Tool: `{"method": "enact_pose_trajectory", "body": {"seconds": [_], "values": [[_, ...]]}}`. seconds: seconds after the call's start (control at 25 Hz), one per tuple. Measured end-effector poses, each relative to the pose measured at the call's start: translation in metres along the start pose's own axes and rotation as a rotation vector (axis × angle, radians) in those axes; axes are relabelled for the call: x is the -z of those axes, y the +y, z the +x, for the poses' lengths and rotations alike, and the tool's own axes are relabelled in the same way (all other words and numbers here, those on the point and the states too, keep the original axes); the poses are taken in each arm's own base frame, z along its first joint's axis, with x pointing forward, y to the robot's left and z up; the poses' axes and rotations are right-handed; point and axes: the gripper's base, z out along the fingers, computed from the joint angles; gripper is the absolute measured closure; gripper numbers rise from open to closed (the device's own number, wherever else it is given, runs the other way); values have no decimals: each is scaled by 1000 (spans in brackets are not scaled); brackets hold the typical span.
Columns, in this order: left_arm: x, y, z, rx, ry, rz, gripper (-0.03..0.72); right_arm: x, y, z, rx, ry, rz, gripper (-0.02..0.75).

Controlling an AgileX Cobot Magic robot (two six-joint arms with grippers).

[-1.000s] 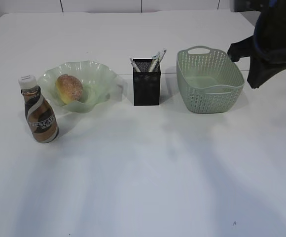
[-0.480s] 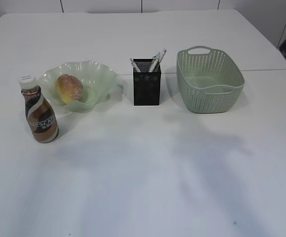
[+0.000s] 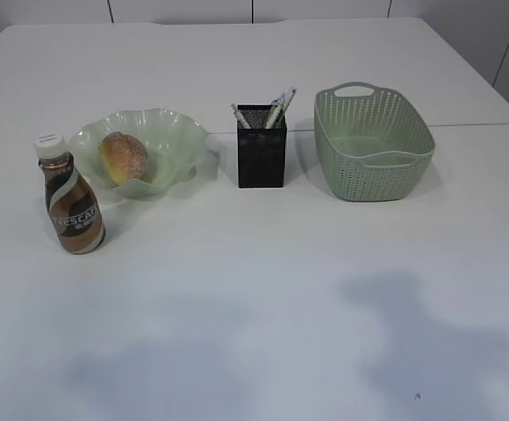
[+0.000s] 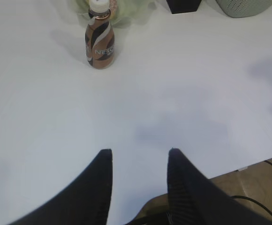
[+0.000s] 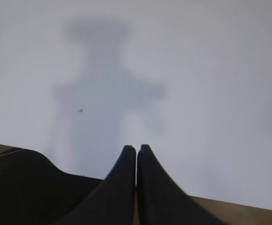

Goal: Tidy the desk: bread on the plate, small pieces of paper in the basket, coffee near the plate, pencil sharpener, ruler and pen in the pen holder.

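At the right edge of the exterior view, the arm seen earlier is gone; left jaws spread, right jaws pressed together, both empty. The desk (image 3: 263,289) appears unchanged.

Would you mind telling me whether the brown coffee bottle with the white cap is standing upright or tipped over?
Upright: the brown coffee bottle stands on its base on the white desk, white cap on top, beside the pale green ruffled glass plate.

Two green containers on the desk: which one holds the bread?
The plate, the wavy-rimmed glass dish left of the pen holder, holds the bread.
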Motion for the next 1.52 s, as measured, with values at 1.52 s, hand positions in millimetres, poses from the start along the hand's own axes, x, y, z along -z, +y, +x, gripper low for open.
{"method": "enact_pose_trajectory", "body": {"seconds": [1.52], "values": [[-44, 23, 117, -27, -84, -101, 418, -11, 1, 156, -12, -386, 21, 722]]}}
